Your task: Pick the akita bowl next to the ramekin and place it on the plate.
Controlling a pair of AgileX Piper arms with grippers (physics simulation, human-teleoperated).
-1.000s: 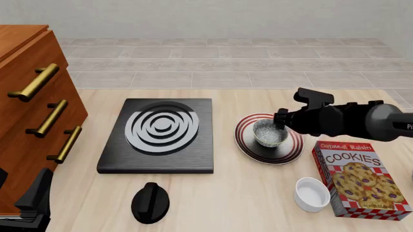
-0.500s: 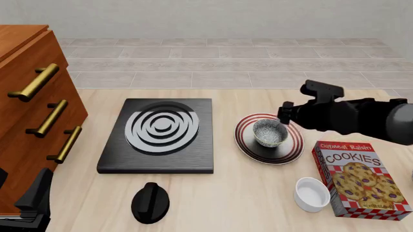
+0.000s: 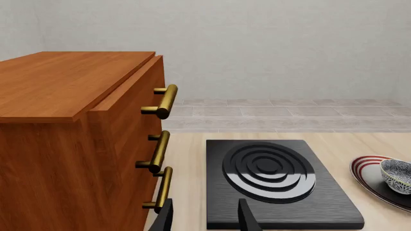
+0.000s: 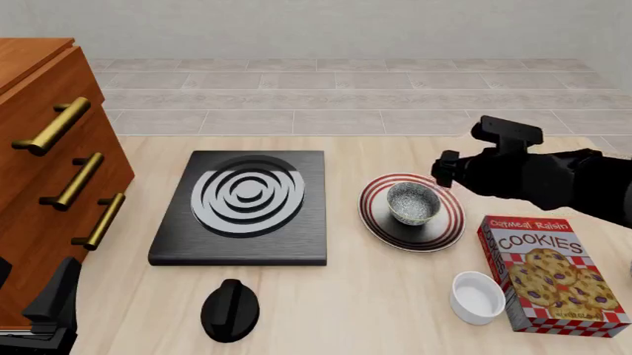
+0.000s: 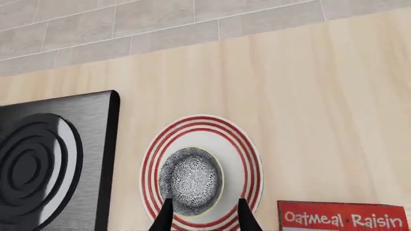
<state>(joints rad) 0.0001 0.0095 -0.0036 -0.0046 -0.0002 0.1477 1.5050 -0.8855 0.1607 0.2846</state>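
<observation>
Closest to the camera, the left gripper [image 4: 44, 314] sits low at the near left corner of the table [image 4: 345, 310]. In the left wrist view its two fingers [image 3: 247, 219] stand apart with nothing between them, so it is open and empty.

Near it on the table lies a shiny black rounded thing [image 4: 230, 309]. Over on the near right stands the ramekin [image 4: 478, 297], a plain white cup. It is just beside a red cookie box [image 4: 553, 275], maybe touching it, but the view is too poor to be sure.

A bit farther in, the black stove [image 4: 244, 205] with white rings lies flat near the middle. To its right is the plate [image 4: 449, 229], white with red rings. The bowl [image 4: 414, 203] sits upright on the plate, close to its middle. It is grey with speckles.

The right gripper [image 4: 442, 170] hangs up in the air above the far right edge of the plate, not touching the bowl. In the right wrist view its fingers [image 5: 165, 219] are spread apart, empty, with the bowl seen far below them.

On the left side stands a wooden drawer chest [image 4: 40, 148] with gold handles [image 4: 55, 126]. Past the table is a grey tiled floor [image 4: 345, 96] and a pale wall.
</observation>
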